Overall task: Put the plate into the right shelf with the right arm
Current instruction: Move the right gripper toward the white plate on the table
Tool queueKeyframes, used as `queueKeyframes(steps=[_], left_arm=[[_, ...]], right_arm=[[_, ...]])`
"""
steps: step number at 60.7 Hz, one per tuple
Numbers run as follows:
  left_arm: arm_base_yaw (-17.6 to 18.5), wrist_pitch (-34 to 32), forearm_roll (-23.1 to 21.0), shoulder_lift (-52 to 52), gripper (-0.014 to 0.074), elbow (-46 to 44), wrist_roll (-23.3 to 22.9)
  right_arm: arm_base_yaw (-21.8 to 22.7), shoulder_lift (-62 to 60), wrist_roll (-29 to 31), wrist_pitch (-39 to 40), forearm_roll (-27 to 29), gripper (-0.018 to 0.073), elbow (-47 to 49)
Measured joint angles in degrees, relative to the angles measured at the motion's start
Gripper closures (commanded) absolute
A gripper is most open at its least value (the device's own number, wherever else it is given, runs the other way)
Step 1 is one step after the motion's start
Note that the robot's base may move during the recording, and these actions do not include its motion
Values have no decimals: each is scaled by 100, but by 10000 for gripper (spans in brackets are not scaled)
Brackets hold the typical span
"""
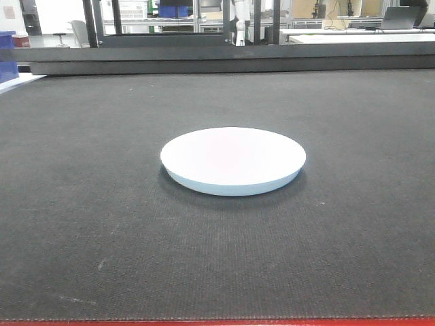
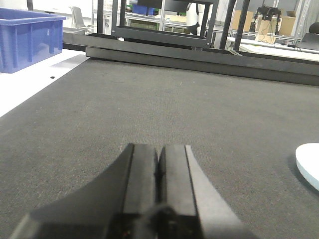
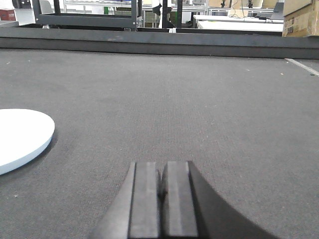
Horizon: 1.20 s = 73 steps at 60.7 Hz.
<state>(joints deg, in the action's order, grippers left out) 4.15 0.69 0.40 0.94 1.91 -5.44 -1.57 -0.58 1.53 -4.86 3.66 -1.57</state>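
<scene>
The white plate (image 1: 233, 159) lies flat in the middle of the dark grey table mat. Its edge also shows at the right border of the left wrist view (image 2: 309, 162) and at the left border of the right wrist view (image 3: 20, 137). My left gripper (image 2: 159, 152) is shut and empty, low over the mat, to the left of the plate. My right gripper (image 3: 162, 169) is shut and empty, low over the mat, to the right of the plate. Neither gripper shows in the front view. The stainless-steel right shelf is out of view.
A dark raised bar (image 1: 231, 58) runs along the mat's far edge. A blue plastic bin (image 2: 27, 40) stands on a white surface at the far left. Dark rack frames (image 3: 84, 17) and desks stand behind the table. A red table edge (image 1: 217, 322) runs along the front.
</scene>
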Motion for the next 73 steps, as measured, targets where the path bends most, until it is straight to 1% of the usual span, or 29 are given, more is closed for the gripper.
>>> queueKeyframes(steps=[40,52,56,59,63,65,69,73], left_arm=[[0,0,0,0,643,0,0],[0,0,0,0,643,0,0],[0,0,0,0,643,0,0],[0,0,0,0,643,0,0],[0,0,0,0,643,0,0],[0,0,0,0,643,0,0],[0,0,0,0,643,0,0],[0,0,0,0,643,0,0]], right_arm=[[0,0,0,0,0,511,0],[0,0,-44,109,3,511,0],[0,0,-153,-44,23,511,83],[0,0,-153,-321,23,510,301],[0,74,-209,-666,34,476,648],[0,184,-209,-837,34,440,858],[0,513,-217,-1170,34,331,1260],[0,943,-217,-1496,45,195,1633]])
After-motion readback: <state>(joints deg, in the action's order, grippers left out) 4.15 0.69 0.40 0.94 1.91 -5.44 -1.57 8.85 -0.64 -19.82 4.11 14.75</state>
